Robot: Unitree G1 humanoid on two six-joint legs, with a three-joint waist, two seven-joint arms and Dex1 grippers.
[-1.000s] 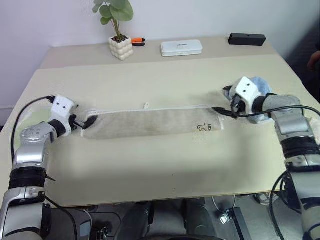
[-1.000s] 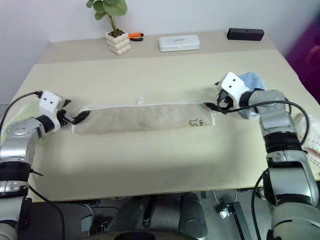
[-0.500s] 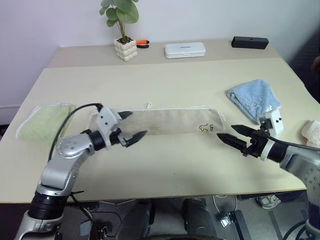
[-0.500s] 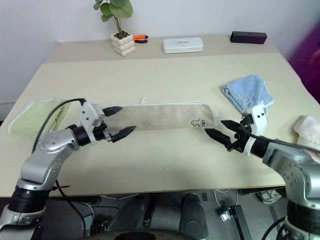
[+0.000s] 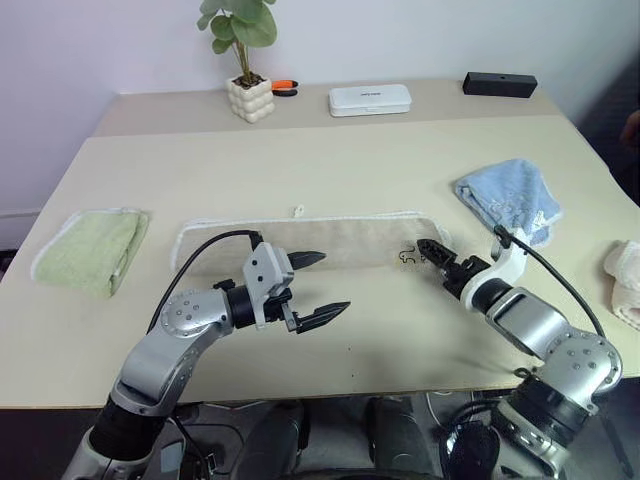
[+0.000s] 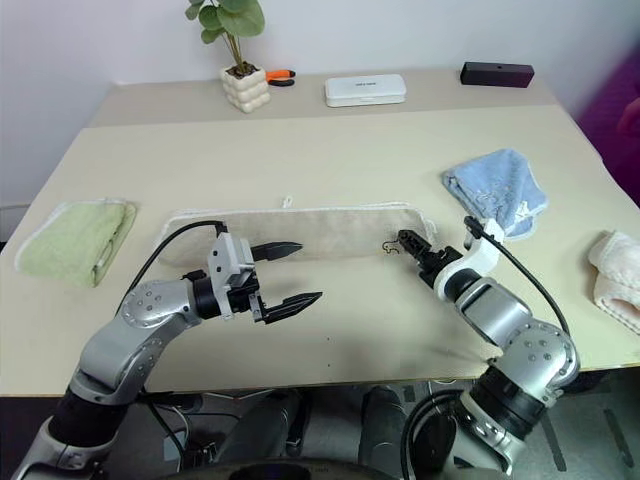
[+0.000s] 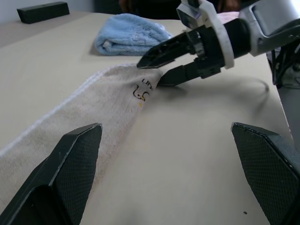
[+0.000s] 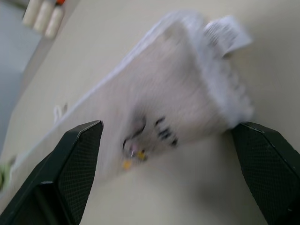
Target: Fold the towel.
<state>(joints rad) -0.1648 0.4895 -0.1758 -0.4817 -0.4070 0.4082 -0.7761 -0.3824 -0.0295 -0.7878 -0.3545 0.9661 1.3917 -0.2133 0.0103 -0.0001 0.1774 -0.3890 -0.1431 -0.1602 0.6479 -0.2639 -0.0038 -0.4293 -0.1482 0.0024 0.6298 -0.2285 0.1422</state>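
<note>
While the towel (image 5: 310,243) is lying as a long narrow strip across the middle of the worktop (image 5: 330,160), parallel to its front edge, both arms are sitting low over its near side. Left gripper (image 5: 312,285) is hovering near the strip's near long edge, fingers (image 5: 305,258) spread wide, holding nothing. Right gripper (image 5: 436,257) is pointing at the strip's right end, close to the small dark stitched mark (image 7: 143,90); its fingers are also standing open and empty, tips just beside the cloth, contact not certain.

Judgement: the lengthwise fold looks done; the step in hand is likely lining up for the crosswise fold. Next move is calling for the right gripper alone to pinch the strip's right end through all layers, then carry one end over onto the other with edges matched.

Green towel (image 5: 90,248) is lying by the left edge, blue towel (image 5: 508,198) toward the right edge; both are well apart from the strip.
</note>
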